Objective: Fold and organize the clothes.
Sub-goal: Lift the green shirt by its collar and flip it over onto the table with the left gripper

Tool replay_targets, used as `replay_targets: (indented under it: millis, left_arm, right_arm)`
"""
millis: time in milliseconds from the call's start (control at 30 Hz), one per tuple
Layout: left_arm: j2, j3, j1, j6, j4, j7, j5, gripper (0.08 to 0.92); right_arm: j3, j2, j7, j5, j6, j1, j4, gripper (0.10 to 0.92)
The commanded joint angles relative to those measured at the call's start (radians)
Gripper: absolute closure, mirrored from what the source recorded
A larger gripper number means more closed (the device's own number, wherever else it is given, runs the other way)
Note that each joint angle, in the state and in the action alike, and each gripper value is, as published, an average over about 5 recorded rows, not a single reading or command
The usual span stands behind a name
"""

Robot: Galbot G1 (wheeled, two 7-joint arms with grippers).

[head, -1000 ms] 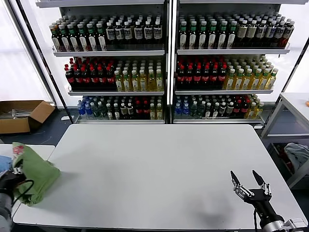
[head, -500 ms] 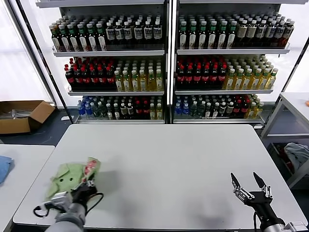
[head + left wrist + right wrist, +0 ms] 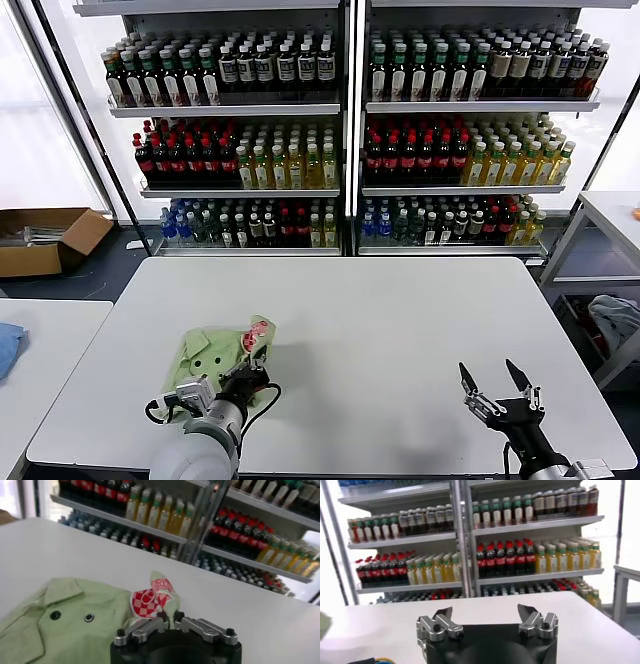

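Head view shows you the white desk (image 3: 400, 330) with the polo shirt (image 3: 205, 352) bunched at its near left part, collar and buttons up, the red-and-white graphic (image 3: 257, 335) folded over on top. Your left gripper (image 3: 243, 378) is pinched narrow on the shirt's fabric by that graphic. Lower the cloth fully onto the desk before you let go, and aim to leave it flat, not heaped. Your right gripper (image 3: 497, 402) hovers with its fingers spread wide over the near right part, well apart from the shirt; it looks ready to help spread a sleeve.
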Motion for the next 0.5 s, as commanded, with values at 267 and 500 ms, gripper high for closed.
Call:
replay_targets:
  millis: [267, 500]
  left_arm:
    - [0.046, -0.052, -0.043, -0.102, -0.086, 0.136, -0.155, 0.588]
    - [0.106, -0.236, 0.019, -0.108, -0.123, 0.154, -0.201, 0.389]
  right_arm:
    - [-0.440, -0.045, 0.129, 0.002, -0.164, 0.258, -0.086, 0.203]
    - [-0.682, 0.022, 0.185, 0.041, -0.226, 0.485, -0.268, 0.203]
